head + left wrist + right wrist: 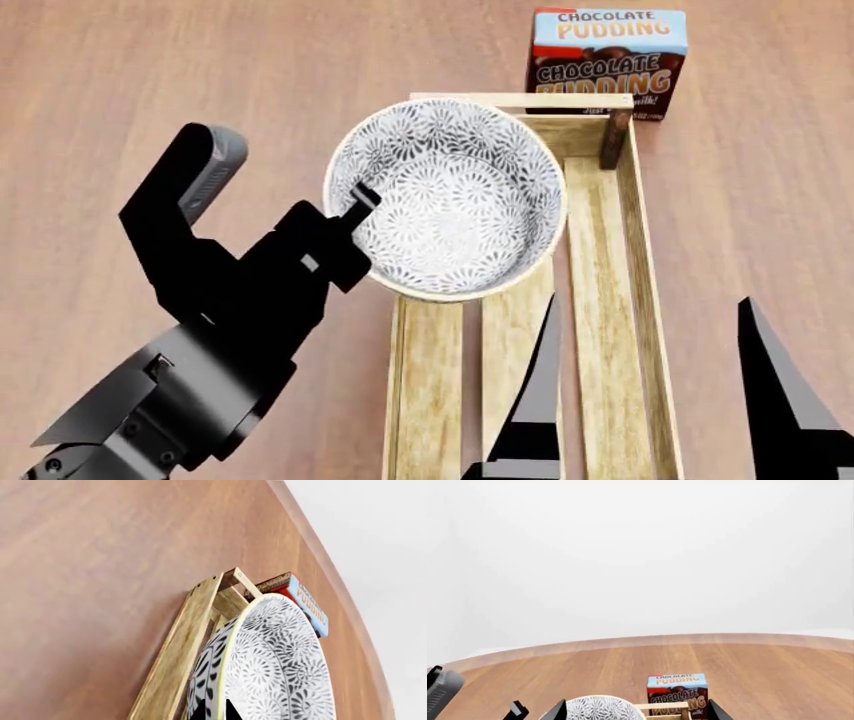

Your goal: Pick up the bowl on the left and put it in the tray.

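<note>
The bowl [454, 205], white with a dense grey-black floral pattern, hangs over the far left end of the tray [627, 300], overlapping its left wall. My left gripper [355, 205] is shut on the bowl's left rim. In the left wrist view the pale rim of the bowl [273, 665] runs between the two dark fingertips of the left gripper [215, 712], with the tray [177, 645] beneath. My right gripper [657, 400] stands open over the tray's near end, holding nothing. From the right wrist view the bowl [597, 707] and the tray's end rail [664, 707] show between the spread fingers.
A chocolate pudding box [607, 60] stands just beyond the tray's far end; it also shows in the wrist views [303, 602] [677, 692]. The brown wooden table [174, 70] spreads around, and its curved edge [333, 580] lies past the box.
</note>
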Motion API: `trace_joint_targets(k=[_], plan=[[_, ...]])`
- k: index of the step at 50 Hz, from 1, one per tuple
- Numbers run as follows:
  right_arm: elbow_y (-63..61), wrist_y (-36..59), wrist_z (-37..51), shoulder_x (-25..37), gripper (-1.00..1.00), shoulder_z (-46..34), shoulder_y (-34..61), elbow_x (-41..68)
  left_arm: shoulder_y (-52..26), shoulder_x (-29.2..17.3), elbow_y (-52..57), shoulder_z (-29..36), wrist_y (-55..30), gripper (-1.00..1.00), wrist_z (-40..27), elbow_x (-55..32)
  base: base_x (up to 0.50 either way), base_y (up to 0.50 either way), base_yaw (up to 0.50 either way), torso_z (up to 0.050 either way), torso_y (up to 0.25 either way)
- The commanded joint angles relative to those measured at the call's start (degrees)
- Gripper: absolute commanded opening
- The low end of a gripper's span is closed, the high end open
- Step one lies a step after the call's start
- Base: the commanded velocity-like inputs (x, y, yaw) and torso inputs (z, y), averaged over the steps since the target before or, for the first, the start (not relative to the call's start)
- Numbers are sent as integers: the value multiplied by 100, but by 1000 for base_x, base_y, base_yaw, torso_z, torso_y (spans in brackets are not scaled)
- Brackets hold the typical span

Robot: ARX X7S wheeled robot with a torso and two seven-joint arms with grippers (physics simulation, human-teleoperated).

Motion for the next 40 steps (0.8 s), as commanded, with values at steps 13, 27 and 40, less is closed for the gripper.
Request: trace_joint_targets(k=[13,27,40], plan=[[-6,-89,-68,-83,100,124,0,-25,19,159,-16,618,862,-100,479,-673,0,0,0,0,0],[-6,-118,-44,-49,100,120,5,1,42,140,-151,1005,1128,-100,592,-860,0,0,0,0,1],[7,-142,-27,-27,100,93,14,12,39,148,-237,1329,1358,-100,654,-1108,0,0,0,0,0]])
